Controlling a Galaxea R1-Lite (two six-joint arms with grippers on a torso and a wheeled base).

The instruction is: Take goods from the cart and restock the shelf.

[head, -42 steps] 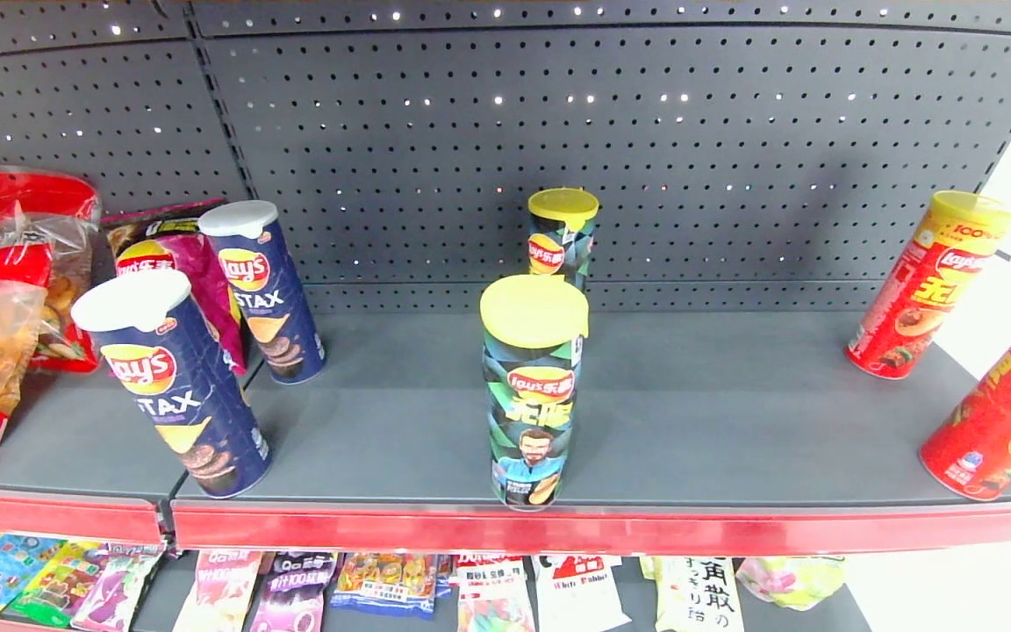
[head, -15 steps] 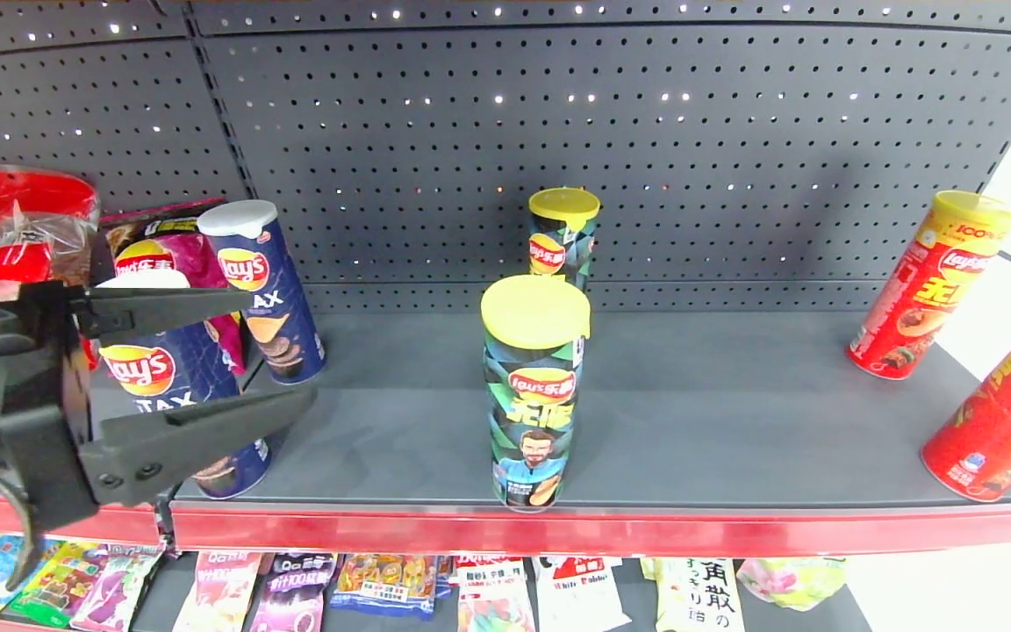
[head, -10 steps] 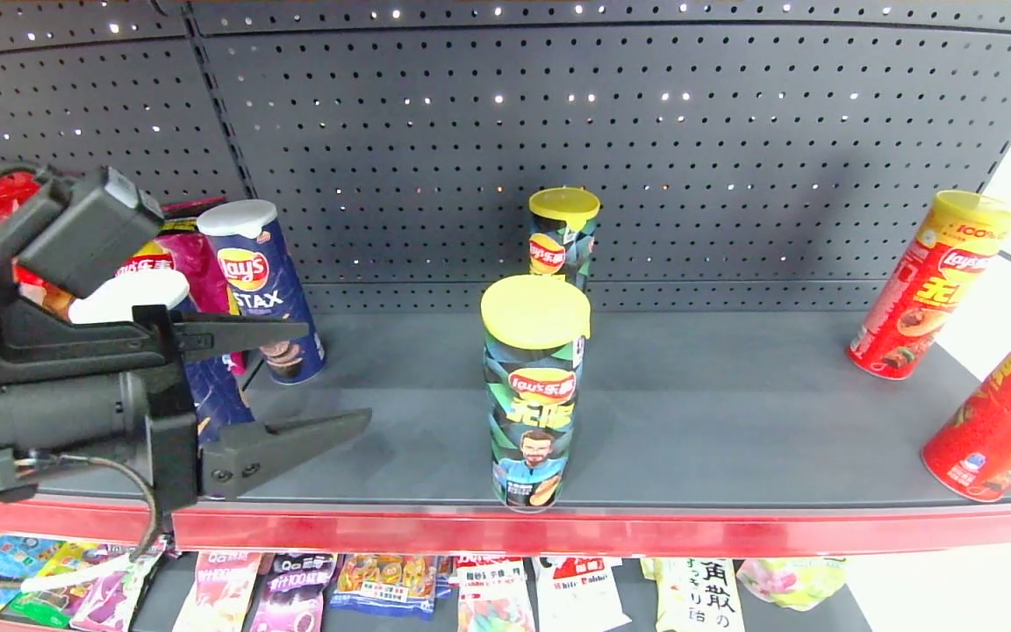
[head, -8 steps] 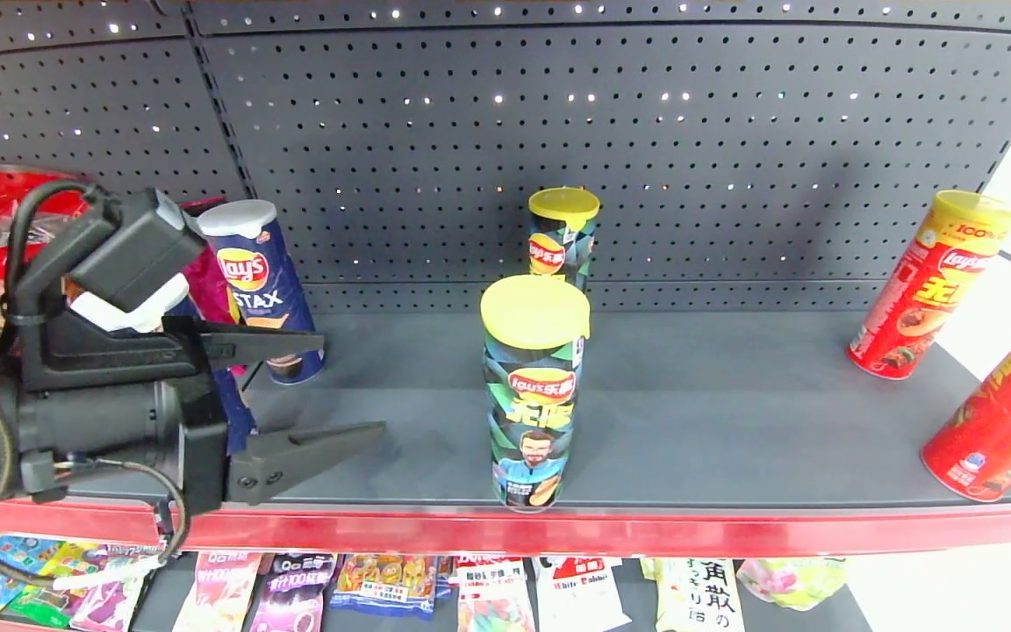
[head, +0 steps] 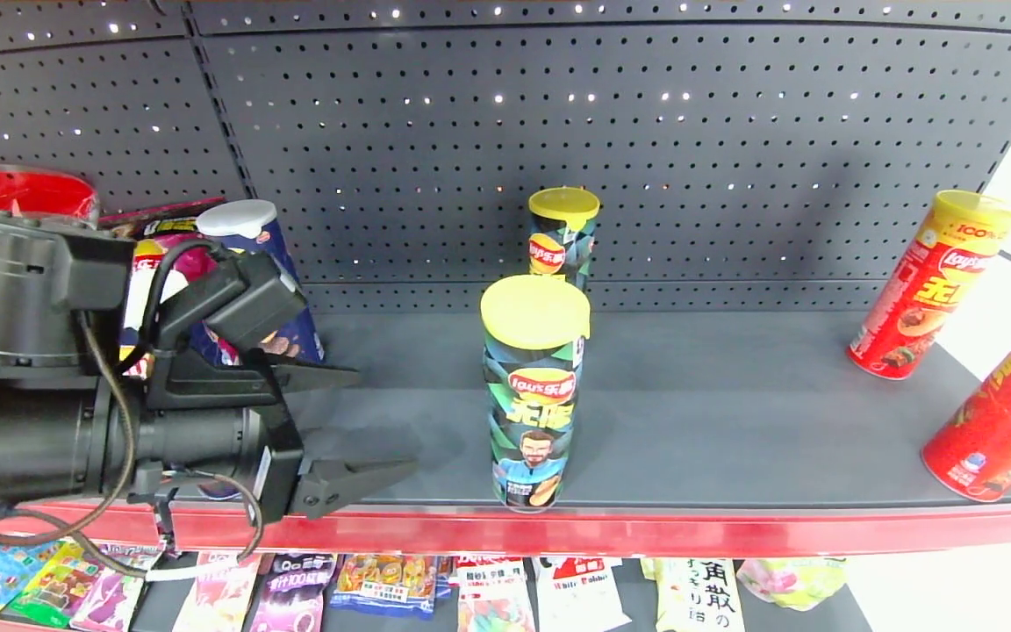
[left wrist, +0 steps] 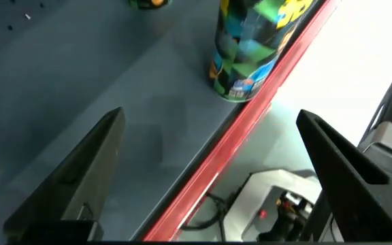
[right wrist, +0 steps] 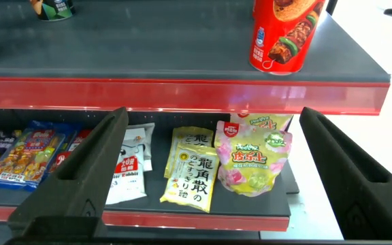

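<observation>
Left gripper (head: 383, 423) entered from left, advanced along shelf (head: 690, 412) toward front green can (head: 534, 395).

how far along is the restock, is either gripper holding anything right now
Done: the shelf already holds stock, such as a yellow-lidded can at the front edge and a red can at the right. In hand: nothing; the left gripper is open over the shelf, the right gripper open before its red edge. Left: the wide bare stretches between the cans probably want filling.
</observation>
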